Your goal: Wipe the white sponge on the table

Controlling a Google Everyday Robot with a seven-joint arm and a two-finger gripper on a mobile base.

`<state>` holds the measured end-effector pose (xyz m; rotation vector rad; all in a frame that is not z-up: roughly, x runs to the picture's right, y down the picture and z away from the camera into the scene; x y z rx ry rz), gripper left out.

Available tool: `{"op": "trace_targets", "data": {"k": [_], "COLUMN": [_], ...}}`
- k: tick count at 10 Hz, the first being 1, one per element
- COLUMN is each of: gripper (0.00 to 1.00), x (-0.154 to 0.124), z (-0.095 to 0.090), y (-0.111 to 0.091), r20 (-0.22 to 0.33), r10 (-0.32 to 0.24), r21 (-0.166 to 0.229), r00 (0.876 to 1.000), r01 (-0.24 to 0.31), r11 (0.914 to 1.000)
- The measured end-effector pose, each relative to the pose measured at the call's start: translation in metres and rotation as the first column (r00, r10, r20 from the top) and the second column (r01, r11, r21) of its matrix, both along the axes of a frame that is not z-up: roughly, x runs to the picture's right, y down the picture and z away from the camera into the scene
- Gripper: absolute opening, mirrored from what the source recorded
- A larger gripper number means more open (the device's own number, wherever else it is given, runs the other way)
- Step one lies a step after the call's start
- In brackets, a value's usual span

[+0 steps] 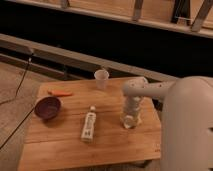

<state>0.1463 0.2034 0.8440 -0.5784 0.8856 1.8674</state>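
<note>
Gripper (130, 118) points straight down, right of centre in the frame, over the right half of the table (60, 145). The sponge (132, 124) sits directly beneath its tip, against the tabletop. The two blend into one pale mass, so the sponge's long axis cannot be determined. Whether the gripper is clenched on the sponge or not, I cannot tell. Judgement: whether the wipe has begun stays open too, and the next move calls for making sure of the grip on the sponge. Tube (88, 125) lies to the left and cup (101, 78) to the upper left, both apart from the sponge.
</note>
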Motion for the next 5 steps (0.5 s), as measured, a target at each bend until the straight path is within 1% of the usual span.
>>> {"op": "trace_targets", "data": {"k": [1,3,4,5], "gripper": [0.43,0.24,0.12,0.03], "x": [0.0003,0.0014,0.0011,0.0010], "z": [0.0016,0.0024,0.0033,0.0037], "y": [0.0011,0.0016,0.0008,0.0002], "r20": [-0.002,-0.005,-0.004,-0.004], "r10": [0.002,0.004,0.005,0.005], "r21": [-0.004,-0.008,-0.006,-0.005], "r00": [1.000,1.000,1.000,1.000], "r01": [-0.002,-0.004,-0.005,-0.005], "r11": [1.0000,1.0000,1.0000,1.0000]}}
